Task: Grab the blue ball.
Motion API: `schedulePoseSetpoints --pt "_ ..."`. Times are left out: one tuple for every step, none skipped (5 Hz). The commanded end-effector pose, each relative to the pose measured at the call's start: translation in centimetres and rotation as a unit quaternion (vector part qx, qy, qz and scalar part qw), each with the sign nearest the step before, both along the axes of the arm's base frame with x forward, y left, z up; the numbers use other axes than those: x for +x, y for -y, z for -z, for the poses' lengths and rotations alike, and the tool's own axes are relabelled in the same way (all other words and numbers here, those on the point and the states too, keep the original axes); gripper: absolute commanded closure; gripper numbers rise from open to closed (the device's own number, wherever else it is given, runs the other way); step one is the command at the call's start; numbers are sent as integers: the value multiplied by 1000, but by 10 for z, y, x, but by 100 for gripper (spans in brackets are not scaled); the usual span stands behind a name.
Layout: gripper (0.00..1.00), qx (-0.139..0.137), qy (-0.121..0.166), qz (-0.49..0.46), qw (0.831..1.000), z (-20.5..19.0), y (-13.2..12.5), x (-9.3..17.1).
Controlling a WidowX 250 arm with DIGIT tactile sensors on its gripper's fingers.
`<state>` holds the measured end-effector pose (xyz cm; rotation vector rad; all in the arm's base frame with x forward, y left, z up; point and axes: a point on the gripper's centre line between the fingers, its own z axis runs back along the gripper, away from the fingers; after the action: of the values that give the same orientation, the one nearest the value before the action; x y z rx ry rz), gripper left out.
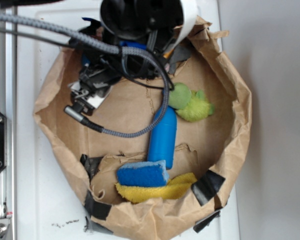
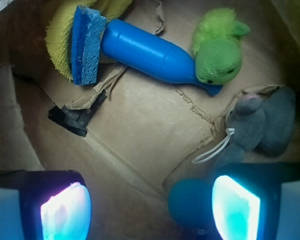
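Note:
In the wrist view the blue ball (image 2: 190, 202), a small teal-blue sphere, lies on the brown paper floor between my jaws, close against the inner face of the right finger (image 2: 235, 207). The left finger (image 2: 65, 212) stands well away from it. My gripper (image 2: 150, 210) is open, with a wide gap left of the ball. In the exterior view the ball is hidden under the arm (image 1: 140, 20), which hangs over the far side of the paper bag (image 1: 230, 130).
A blue bottle (image 2: 147, 52) (image 1: 162, 137) lies in the bag, with a blue sponge (image 2: 86, 45) (image 1: 142, 175) on a yellow cloth (image 1: 157, 191) at its base. A green plush toy (image 2: 217, 50) (image 1: 190, 102) rests at its neck. A grey plush toy (image 2: 260, 125) lies just beyond the ball.

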<state>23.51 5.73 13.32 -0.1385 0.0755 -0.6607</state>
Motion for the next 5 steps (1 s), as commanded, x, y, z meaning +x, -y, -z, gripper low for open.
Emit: schedulePoseSetpoints --pt "0 -1 37 3 999 13 -4 7" --pt "0 14 56 -2 998 32 0 7" --pt "0 19 55 2 998 39 2 8" --pt "0 27 57 13 998 46 3 3" --pt "0 22 59 28 998 42 11 -2"
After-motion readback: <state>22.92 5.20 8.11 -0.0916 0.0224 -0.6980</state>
